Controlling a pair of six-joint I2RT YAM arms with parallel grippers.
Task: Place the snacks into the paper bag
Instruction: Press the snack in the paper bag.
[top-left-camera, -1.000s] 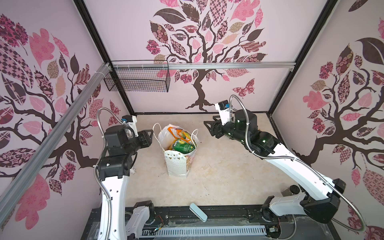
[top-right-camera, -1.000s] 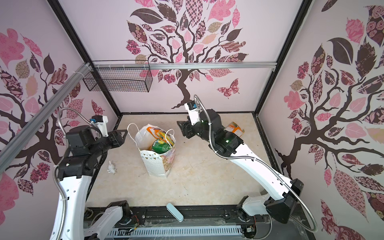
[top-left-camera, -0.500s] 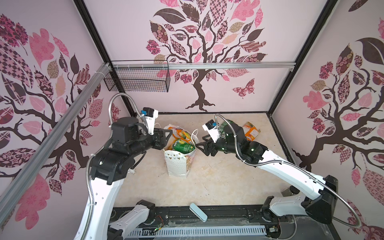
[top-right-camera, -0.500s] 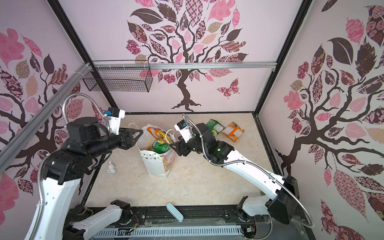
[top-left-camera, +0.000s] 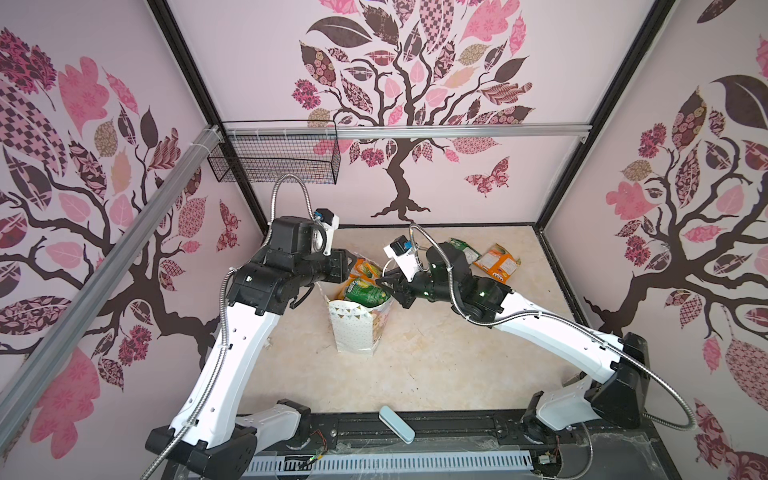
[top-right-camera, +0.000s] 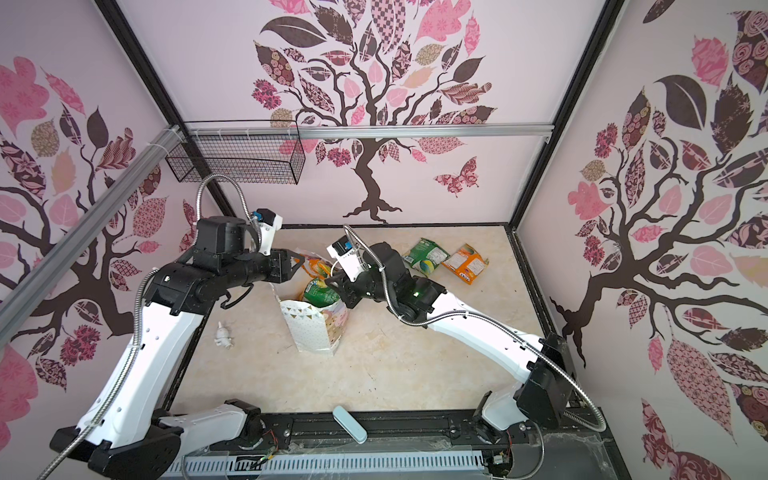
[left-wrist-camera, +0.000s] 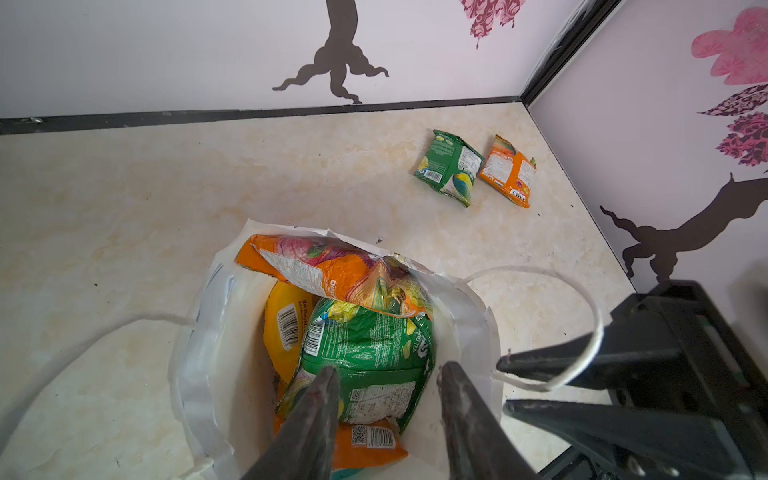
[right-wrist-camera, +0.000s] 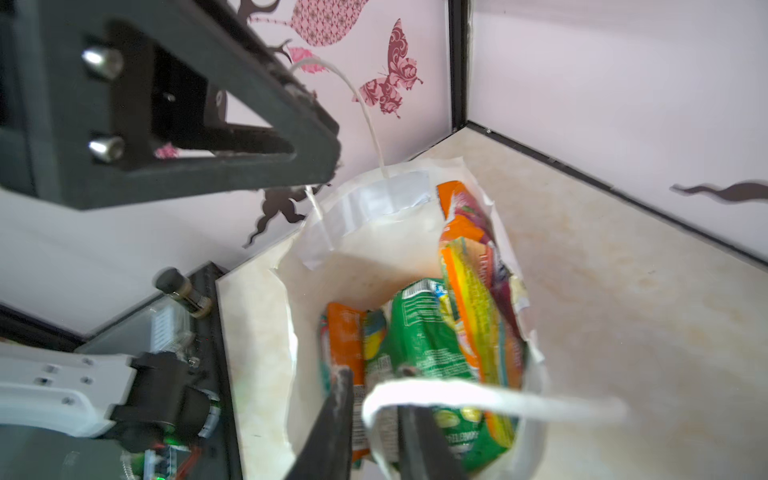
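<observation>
**Right gripper (right-wrist-camera: 375, 372) nips the cord handle (right-wrist-camera: 478, 397)**

Its jaws are nearly together on that white cord. The paper bag (top-left-camera: 353, 328) stands upright mid-table. The left gripper (left-wrist-camera: 388, 368) hovers part-open over the bag mouth, gripping nothing (snacks (left-wrist-camera: 370, 345) piled inside). A loose green packet (left-wrist-camera: 451, 170) and a loose orange packet (left-wrist-camera: 509, 170) lie side by side near the far right corner.

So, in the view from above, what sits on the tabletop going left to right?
Left to right: small white figurine → paper bag → green packet → orange packet. The pale blue bar overlaps the bag sideways, so it is left out.
</observation>
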